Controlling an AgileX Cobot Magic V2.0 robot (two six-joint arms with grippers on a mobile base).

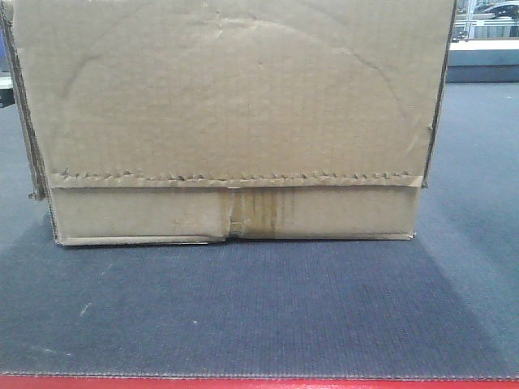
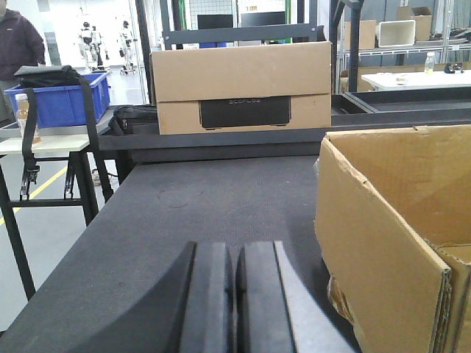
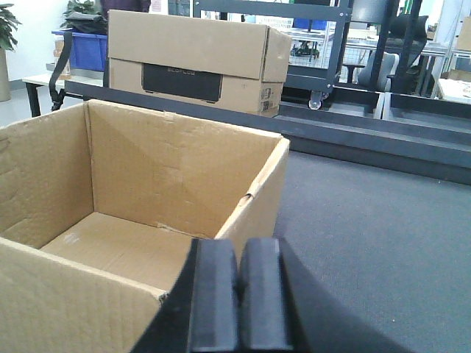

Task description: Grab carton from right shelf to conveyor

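The carton [image 1: 235, 105], plain brown with a serrated flap edge and taped seam, stands on the dark ribbed conveyor [image 1: 259, 316], whose red strip [image 1: 259, 382] runs along the near edge. Its top is open and it looks empty inside. In the left wrist view my left gripper [image 2: 235, 254] is shut, pads together with nothing between them, low over the belt [image 2: 206, 198] just left of the carton [image 2: 383, 243]. My right gripper [image 3: 239, 246] is also shut on nothing, by the right wall of the carton [image 3: 169, 169]; I cannot tell whether it touches. The right shelf is out of view.
A closed brown box with a black label [image 2: 241, 81] sits across the far end of the belt. To the left stand a blue bin [image 2: 62, 99] on a side table, a black bag [image 2: 136, 118] and a person [image 2: 18, 44]. The belt's left edge drops to the floor [image 2: 44, 235].
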